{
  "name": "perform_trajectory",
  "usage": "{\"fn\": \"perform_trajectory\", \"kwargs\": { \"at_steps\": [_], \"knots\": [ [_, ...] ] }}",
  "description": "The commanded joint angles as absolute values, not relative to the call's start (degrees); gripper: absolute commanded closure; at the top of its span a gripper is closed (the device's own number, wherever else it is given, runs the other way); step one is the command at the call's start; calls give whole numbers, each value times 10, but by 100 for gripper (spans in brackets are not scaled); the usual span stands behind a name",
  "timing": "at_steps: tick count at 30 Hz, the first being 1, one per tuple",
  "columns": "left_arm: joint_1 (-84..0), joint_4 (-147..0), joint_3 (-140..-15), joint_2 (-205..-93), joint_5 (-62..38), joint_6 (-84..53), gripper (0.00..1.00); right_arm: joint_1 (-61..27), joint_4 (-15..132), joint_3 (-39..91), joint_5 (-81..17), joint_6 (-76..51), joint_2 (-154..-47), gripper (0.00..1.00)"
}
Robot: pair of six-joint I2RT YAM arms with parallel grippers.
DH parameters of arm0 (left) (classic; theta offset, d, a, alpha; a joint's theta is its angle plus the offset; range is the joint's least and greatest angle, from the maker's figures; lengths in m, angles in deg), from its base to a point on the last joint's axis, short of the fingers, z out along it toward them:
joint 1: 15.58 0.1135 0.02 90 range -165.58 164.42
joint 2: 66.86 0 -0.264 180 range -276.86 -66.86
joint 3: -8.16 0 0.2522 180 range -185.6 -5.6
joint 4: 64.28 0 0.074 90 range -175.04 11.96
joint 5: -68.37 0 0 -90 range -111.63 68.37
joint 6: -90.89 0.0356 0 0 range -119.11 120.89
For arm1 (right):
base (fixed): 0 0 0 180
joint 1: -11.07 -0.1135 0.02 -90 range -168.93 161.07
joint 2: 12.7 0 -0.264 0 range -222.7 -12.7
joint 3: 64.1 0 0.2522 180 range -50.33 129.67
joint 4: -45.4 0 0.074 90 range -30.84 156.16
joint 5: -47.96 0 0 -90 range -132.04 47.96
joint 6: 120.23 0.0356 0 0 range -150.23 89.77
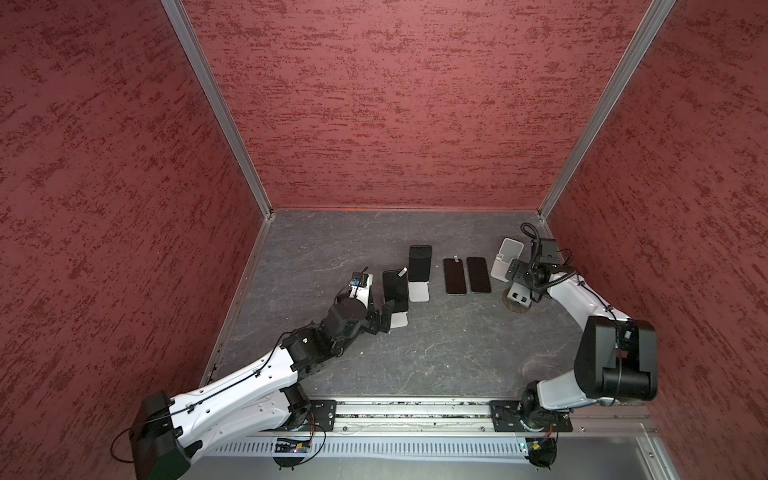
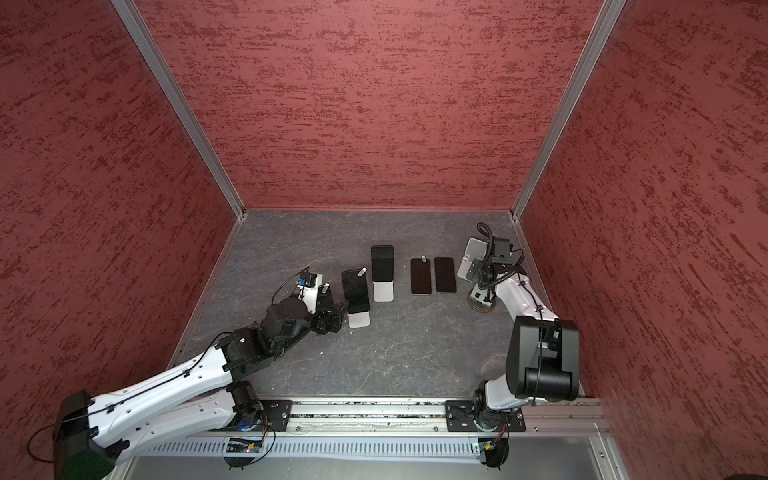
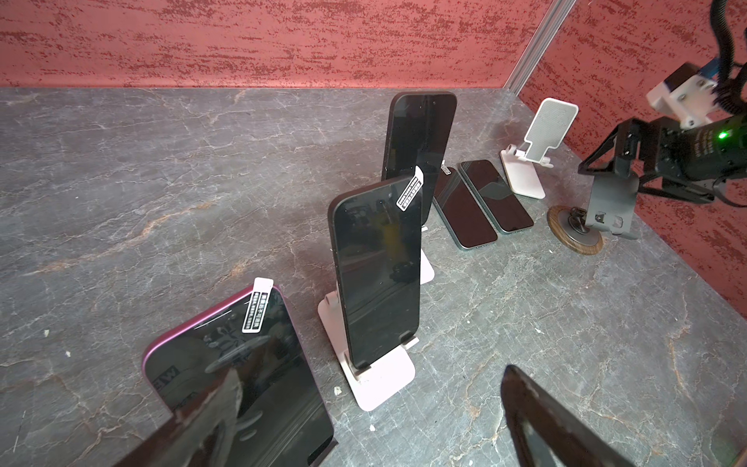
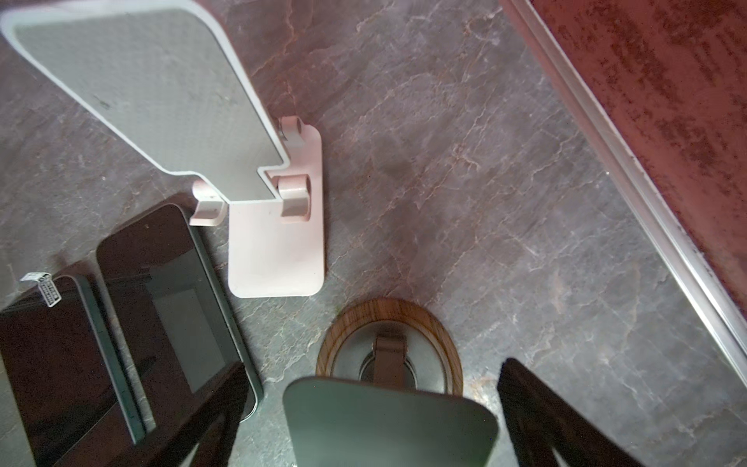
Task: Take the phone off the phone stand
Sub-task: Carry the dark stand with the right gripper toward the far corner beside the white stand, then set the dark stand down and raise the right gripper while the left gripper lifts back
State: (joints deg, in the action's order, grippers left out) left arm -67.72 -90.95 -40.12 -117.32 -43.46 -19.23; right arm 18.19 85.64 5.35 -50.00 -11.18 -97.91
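Note:
Two dark phones lean upright on pale pink stands: the nearer phone (image 1: pixel 395 291) (image 3: pixel 376 275) on its stand (image 3: pixel 384 376), and a farther phone (image 1: pixel 420 262) (image 3: pixel 420 133). My left gripper (image 1: pixel 385 316) (image 3: pixel 372 428) is open, raised well above the table just short of the nearer stand's base, with only bare table between its fingers. A magenta-edged phone (image 3: pixel 226 372) lies by one left finger; what it rests on is hidden. My right gripper (image 4: pixel 376 424) is open and straddles the plate of an empty grey stand (image 4: pixel 388 420) (image 1: pixel 517 305), with gaps on both sides.
Two dark phones (image 1: pixel 454 276) (image 1: pixel 478 275) lie flat side by side mid-table. An empty white stand (image 1: pixel 509 253) (image 4: pixel 275 250) sits near the back right corner. The grey stand has a round wooden base (image 4: pixel 444 335). Red walls close in on three sides.

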Motion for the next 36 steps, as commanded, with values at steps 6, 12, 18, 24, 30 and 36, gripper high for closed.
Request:
{"fn": "perform_trajectory", "kwargs": {
  "at_steps": [6,12,18,24,30,36],
  "knots": [
    [-685,-920,-413,-1177,-477,-196,1,185,890,92,-509,-112,-919,1],
    [-687,-938,-419,-1180,-510,-210,1,180,909,94,-501,-109,-873,1],
    [-689,-956,-424,-1183,-534,-228,1,158,912,94,-481,-94,-804,1],
    [-693,-982,-435,-1193,-563,-254,1,122,872,75,-434,-64,-723,1],
    [-696,-1019,-460,-1214,-573,-285,1,76,856,70,-415,-49,-699,1],
    [-698,-1074,-488,-1245,-596,-322,1,10,853,76,-425,-48,-721,1]
  ]
}}
